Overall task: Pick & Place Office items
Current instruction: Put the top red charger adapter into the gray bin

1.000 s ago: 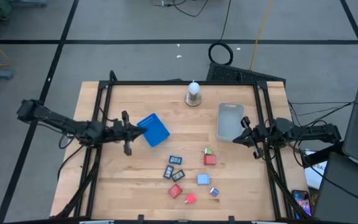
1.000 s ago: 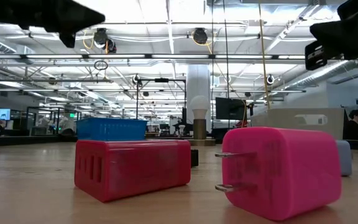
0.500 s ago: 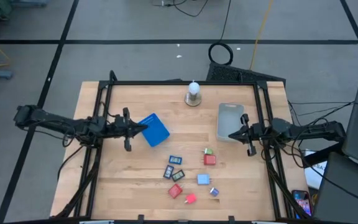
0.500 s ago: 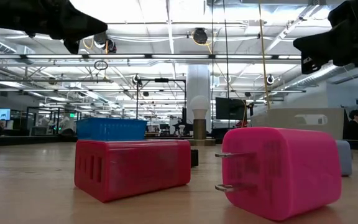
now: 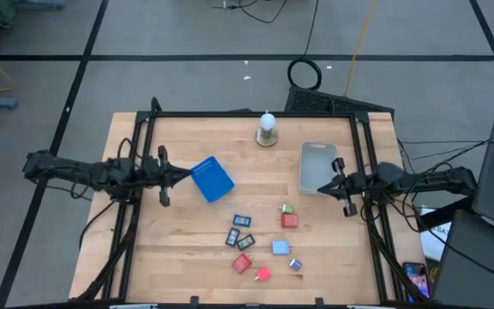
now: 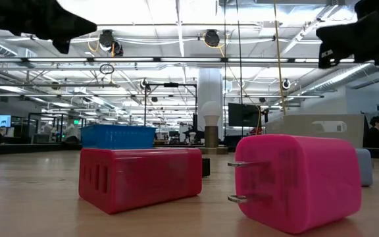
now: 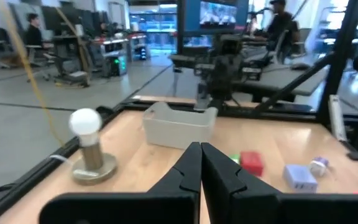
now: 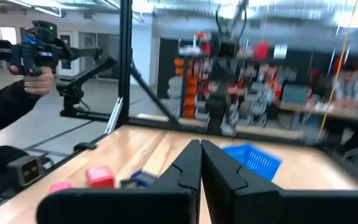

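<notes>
Fingers of my left gripper (image 7: 200, 163) are pressed together, holding nothing, hanging above the left side of the table beside the blue pad (image 5: 212, 178). My right gripper (image 8: 200, 163) is likewise closed and empty, over the right edge next to the grey tray (image 5: 317, 166).

Office items (image 5: 264, 241) lie scattered near the front centre of the table, well apart from both grippers: a red block (image 5: 289, 221), a light blue block (image 5: 280, 248), a pink plug adapter (image 6: 298, 182), a red slotted block (image 6: 140, 178), plus small dark and purple pieces.

Judgement: all look like hard, light plastic, stiff, not fragile, probably a bit slippery on smooth faces. Best hold is across two flat parallel sides of each block; on the pink adapter, avoid the metal prongs and pinch the body.

Surface is bare pale wood (image 5: 187, 240), flat, framed by black rails. A white bulb on a round base (image 5: 267, 129) stands at the far edge. Beyond: open lab hall, desks, monitors, people in the background.
</notes>
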### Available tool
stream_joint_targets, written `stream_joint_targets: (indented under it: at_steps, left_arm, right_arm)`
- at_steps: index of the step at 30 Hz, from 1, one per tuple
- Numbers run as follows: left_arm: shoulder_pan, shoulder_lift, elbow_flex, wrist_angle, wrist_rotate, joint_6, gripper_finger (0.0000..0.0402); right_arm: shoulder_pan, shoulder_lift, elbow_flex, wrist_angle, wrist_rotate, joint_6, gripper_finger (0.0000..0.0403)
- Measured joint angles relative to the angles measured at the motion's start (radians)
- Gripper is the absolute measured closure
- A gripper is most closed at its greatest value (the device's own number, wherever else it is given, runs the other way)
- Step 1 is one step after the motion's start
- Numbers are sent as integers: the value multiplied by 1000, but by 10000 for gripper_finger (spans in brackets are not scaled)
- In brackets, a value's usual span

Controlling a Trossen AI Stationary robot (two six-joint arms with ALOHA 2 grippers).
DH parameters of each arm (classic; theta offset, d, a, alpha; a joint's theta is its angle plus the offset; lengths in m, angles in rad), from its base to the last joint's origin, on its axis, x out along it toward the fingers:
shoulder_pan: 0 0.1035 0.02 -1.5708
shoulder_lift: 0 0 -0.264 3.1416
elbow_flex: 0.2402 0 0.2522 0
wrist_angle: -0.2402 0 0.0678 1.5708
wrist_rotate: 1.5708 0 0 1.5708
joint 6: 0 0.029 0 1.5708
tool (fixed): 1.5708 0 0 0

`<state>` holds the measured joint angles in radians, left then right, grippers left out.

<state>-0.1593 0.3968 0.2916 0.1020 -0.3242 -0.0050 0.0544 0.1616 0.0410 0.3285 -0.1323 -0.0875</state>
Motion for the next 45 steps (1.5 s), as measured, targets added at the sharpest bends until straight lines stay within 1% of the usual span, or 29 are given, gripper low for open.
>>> stream_joint_targets:
  at_steps: [3, 6, 9, 11, 13, 16, 18, 20, 22, 25, 29, 34, 38, 42, 43, 45]
  left_arm:
    - [0, -44, 0, -6, -44, 2, 399]
    - [1, -66, 16, -16, -51, 24, 397]
    - [1, -66, 38, -68, -51, 22, 399]
    - [0, -64, 43, -86, -51, -2, 398]
    - [0, -63, 43, -78, -51, -31, 396]
    - [0, -60, 43, -9, -42, -86, 399]
    - [0, -42, 46, 41, -22, -108, 399]
    - [0, -35, 46, 48, 14, -86, 395]
    - [0, -34, 46, 37, 37, -34, 394]
    - [0, -35, 46, -29, 13, 2, 399]
    - [2, -35, 46, -127, -40, 4, 394]
    - [2, -35, 45, -186, -47, 3, 399]
    - [2, -35, 45, -214, -43, 3, 389]
    - [2, -35, 45, -248, -43, 3, 386]
    - [2, -35, 45, -253, -43, 2, 386]
    - [2, -35, 45, -260, -42, -2, 386]
  right_arm:
    - [0, 0, 0, 33, 0, -87, 402]
    - [0, 0, 0, 52, 0, -115, 402]
    - [0, 0, 0, 55, -4, -120, 402]
    - [-1, 0, 0, 39, -43, -146, 402]
    - [0, 0, 0, 15, -110, -194, 402]
    - [0, 1, 0, -7, -191, -229, 402]
    - [0, 1, 0, -39, -210, -208, 402]
    - [0, 1, 0, -58, -203, -155, 402]
    - [0, 9, 0, -62, -141, -109, 402]
    - [0, 58, 11, -57, 1, -75, 403]
    - [25, 211, 66, -117, 120, -48, 403]
    - [121, 453, 211, -166, 291, -25, 403]
    - [225, 627, 357, -283, 370, 14, 403]
    - [320, 785, 507, -455, 530, 127, 403]
    - [335, 820, 541, -497, 547, 164, 402]
    - [359, 879, 615, -574, 549, 225, 394]
